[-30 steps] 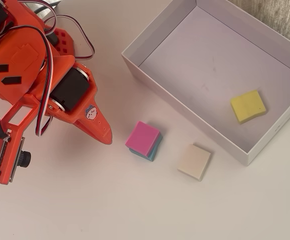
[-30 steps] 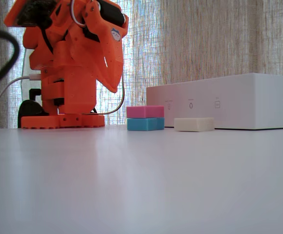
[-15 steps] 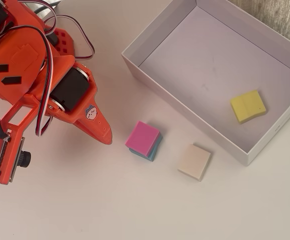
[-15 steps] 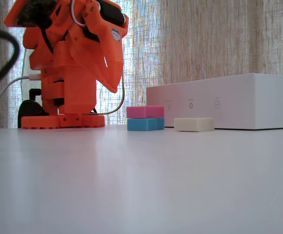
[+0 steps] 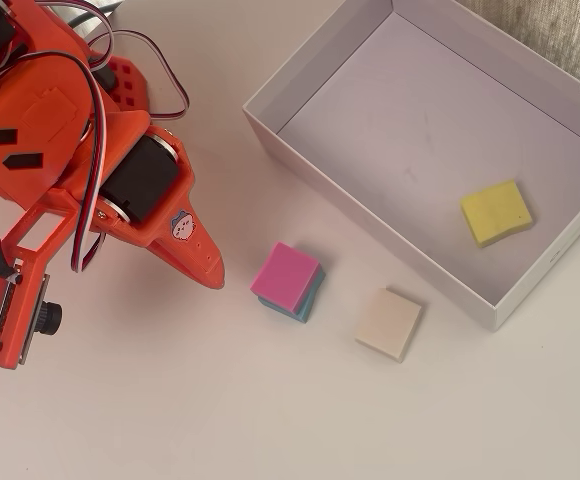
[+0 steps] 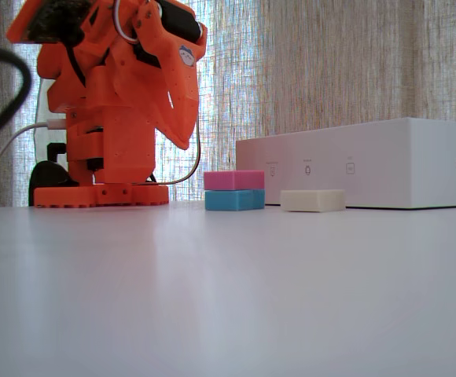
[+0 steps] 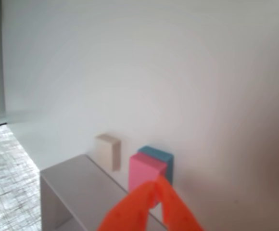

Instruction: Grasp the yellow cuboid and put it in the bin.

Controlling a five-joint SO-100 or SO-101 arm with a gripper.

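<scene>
Already, the yellow cuboid (image 5: 496, 212) is seen lying flat on the pale floor of the bin (image 5: 322, 176) in the overhead view, toward the bin's right end and just inside its near wall, so the placement is judged to be done. The gripper (image 5: 210, 276) is held folded back over the arm's base at the left of that view, well apart from the cuboid, with its tip pointed down and to the right toward the pink-on-teal stack (image 5: 288, 281). In the wrist view the two orange fingers (image 7: 171, 207) are seen pressed together at their tips with nothing between them, so the gripper is closed and empty. From the gripper the cuboid lies far to the right and slightly farther back, beyond the stack, the beige block (image 5: 389, 323) and the bin's near wall. The cuboid is nearly square, so no long axis can be made out; its edges sit slightly turned against the bin walls. No further reach is judged to be needed. In the fixed view the cuboid is hidden behind the bin's wall (image 6: 369, 161).
</scene>
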